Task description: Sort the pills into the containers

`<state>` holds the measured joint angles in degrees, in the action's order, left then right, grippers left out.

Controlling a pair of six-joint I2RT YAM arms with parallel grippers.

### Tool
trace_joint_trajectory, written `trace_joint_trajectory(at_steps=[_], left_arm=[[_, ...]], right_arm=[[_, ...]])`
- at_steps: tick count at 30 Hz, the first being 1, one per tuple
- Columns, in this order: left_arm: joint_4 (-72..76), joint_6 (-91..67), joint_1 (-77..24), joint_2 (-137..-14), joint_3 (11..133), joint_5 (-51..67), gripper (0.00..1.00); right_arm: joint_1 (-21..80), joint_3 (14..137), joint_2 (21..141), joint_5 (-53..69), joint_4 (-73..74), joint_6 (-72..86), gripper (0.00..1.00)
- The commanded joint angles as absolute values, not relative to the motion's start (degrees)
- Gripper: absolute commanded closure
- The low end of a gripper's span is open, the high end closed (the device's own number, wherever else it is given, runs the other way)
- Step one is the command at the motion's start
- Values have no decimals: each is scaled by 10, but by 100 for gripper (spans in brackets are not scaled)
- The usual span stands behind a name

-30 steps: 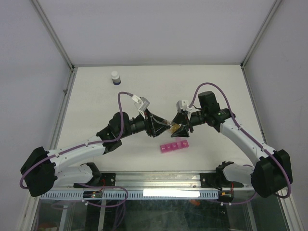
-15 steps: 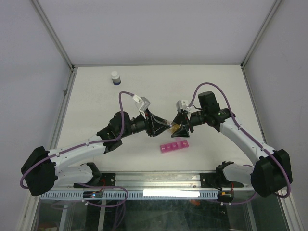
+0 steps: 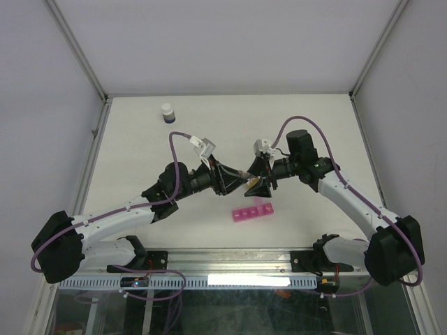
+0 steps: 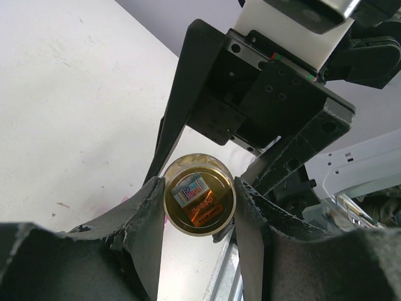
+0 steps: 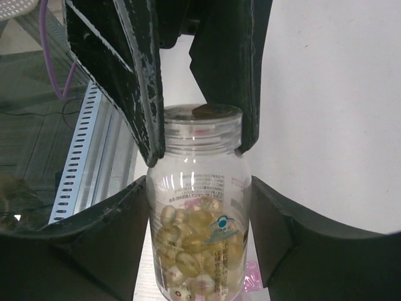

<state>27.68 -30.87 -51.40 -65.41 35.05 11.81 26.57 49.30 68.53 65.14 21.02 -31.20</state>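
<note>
Item 1: pill bottle [image 5: 200, 251], clear plastic with a printed label, held off the tabletop [image 3: 314, 118] near its middle. Contents: yellow softgel pills [image 5: 188, 248], filling roughly the lower half. Lid [image 5: 202, 125] was still on.

Item 2: my right pincer [image 5: 200, 232], opened around the bottle's body, one finger on each side.

Item 3: my left pincer [image 4: 199, 204], closed on the lid end of the same bottle, facing the right pincer.

Item 4: pink pill-box [image 3: 253, 211], a strip of joined compartments lying flat on the tabletop close to the near edge, just nearward of the held bottle. I could not tell its contents or whether its lids were open.

Item 5: white-capped bottle [image 3: 167, 113], upright near the far left corner, well apart from the rest. Contents not visible.
</note>
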Motion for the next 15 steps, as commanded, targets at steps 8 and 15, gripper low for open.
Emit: trace_joint_trajectory(at_steps=[8,15], left_arm=[[338,-330,-518,-655,352,100,100],[340,-332,-518,-651,350,100,100]], right_arm=[[282,498,688,636,153,-268,35],[290,500,692,628,151,-270,44]])
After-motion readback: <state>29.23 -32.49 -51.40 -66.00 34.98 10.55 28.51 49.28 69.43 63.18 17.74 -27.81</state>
